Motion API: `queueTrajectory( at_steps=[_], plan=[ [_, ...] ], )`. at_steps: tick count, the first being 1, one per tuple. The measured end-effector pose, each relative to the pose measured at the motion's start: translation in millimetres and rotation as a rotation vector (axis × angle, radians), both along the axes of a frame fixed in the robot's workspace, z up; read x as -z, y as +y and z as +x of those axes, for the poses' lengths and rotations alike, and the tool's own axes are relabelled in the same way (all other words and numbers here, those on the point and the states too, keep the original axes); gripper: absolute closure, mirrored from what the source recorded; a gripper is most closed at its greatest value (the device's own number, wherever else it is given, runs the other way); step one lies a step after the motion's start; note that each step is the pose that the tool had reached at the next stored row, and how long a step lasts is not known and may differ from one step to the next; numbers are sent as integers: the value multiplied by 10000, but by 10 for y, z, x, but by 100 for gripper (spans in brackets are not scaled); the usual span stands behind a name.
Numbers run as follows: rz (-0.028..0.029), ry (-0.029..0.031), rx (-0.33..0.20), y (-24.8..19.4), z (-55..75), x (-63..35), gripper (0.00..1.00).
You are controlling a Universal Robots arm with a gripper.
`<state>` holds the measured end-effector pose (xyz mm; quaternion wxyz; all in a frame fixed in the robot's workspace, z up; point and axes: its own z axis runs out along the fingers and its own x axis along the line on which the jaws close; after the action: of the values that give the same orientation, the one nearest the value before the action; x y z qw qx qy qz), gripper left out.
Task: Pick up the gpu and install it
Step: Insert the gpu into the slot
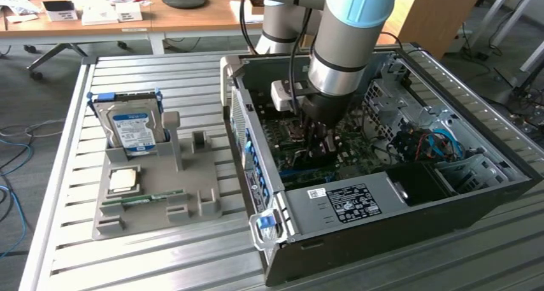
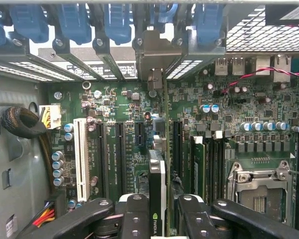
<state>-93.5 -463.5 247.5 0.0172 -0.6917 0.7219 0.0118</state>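
wrist view: the gripper (image 2: 162,211) grasps the gpu (image 2: 158,174) edge-on between its black fingers (image 2: 134,214), the card upright over the green motherboard (image 2: 129,144), among the dark expansion slots (image 2: 118,149) and beside a white slot (image 2: 81,157). its silvery bracket (image 2: 157,59) sits at the rear openings under blue clips (image 2: 117,22). in the exterior view the arm (image 1: 344,42) reaches down into the open computer case (image 1: 476,195) on the slatted table (image 1: 153,259). a grey tray (image 1: 153,183) toward the exterior view's left holds a hard drive (image 1: 132,128) and a memory stick (image 1: 140,198).
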Motion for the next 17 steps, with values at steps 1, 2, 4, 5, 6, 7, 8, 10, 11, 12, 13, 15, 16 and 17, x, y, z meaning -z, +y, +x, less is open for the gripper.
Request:
queueTrajectory(
  at_steps=[1,2,4,5,6,7,8,10,11,12,13,15,16,17],
  plan=[
    [1,-1,0,0,-2,1,73],
    [2,-1,0,0,-4,1,73],
    [3,-1,-1,1,-8,2,73],
    [2,0,0,0,-11,4,73],
    [1,0,0,0,-14,7,73],
    [-1,0,-2,-1,-15,13,73],
    [-4,1,-2,-1,-17,18,73],
    [-5,2,0,-1,-18,19,73],
    [-3,0,0,0,-18,20,73],
    [0,1,0,0,-18,21,73],
    [0,1,0,0,-18,21,73],
    [1,1,0,0,-18,21,73],
    [1,0,0,0,-18,21,73],
    [1,-1,-1,0,-20,21,73]
  ],
)
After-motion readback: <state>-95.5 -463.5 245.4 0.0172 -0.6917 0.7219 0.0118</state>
